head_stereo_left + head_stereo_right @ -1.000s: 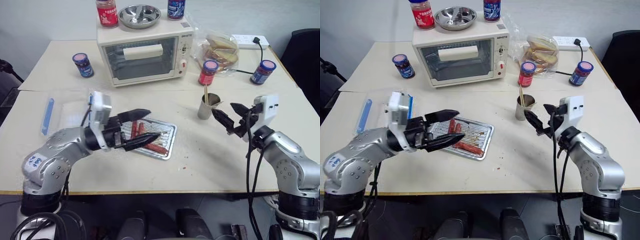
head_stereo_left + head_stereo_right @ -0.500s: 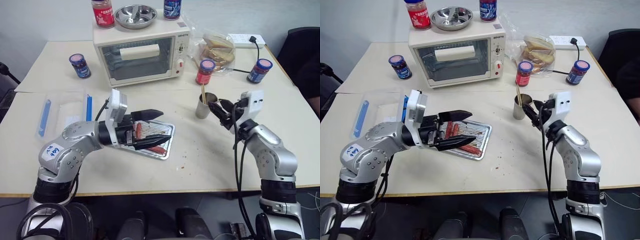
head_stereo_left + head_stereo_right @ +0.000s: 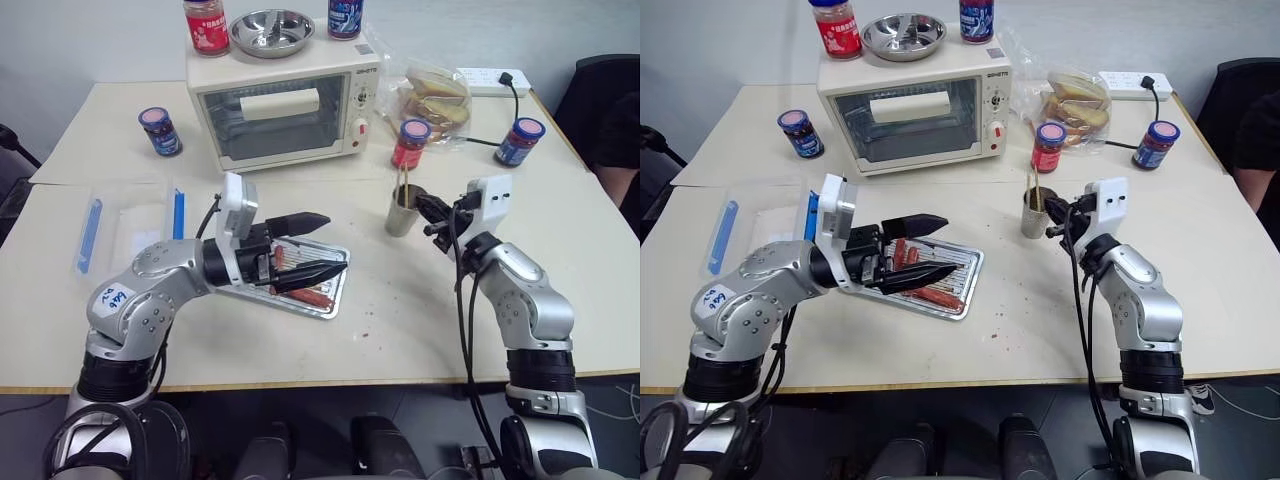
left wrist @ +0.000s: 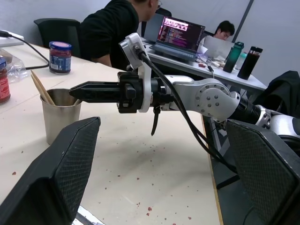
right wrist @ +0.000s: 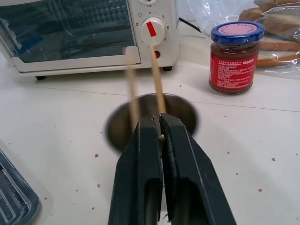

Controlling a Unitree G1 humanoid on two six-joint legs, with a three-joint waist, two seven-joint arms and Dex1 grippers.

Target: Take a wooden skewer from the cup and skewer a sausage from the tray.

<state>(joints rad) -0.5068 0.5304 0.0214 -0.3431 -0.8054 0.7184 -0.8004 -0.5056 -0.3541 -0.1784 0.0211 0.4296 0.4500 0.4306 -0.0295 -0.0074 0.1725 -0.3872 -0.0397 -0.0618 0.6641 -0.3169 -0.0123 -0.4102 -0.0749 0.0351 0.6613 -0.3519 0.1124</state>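
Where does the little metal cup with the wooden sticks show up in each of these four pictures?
Left eye view: the cup stands right of centre, at the right gripper's tip.
Right eye view: the same cup, below the red-labelled jar.
Left wrist view: at the left edge, under the right gripper.
Right wrist view: in the middle, behind the shut fingers, which pinch a wooden skewer.
Shared landmark: that red-labelled jar with its blue lid, close behind the cup.

Bright, even light; soft shadows
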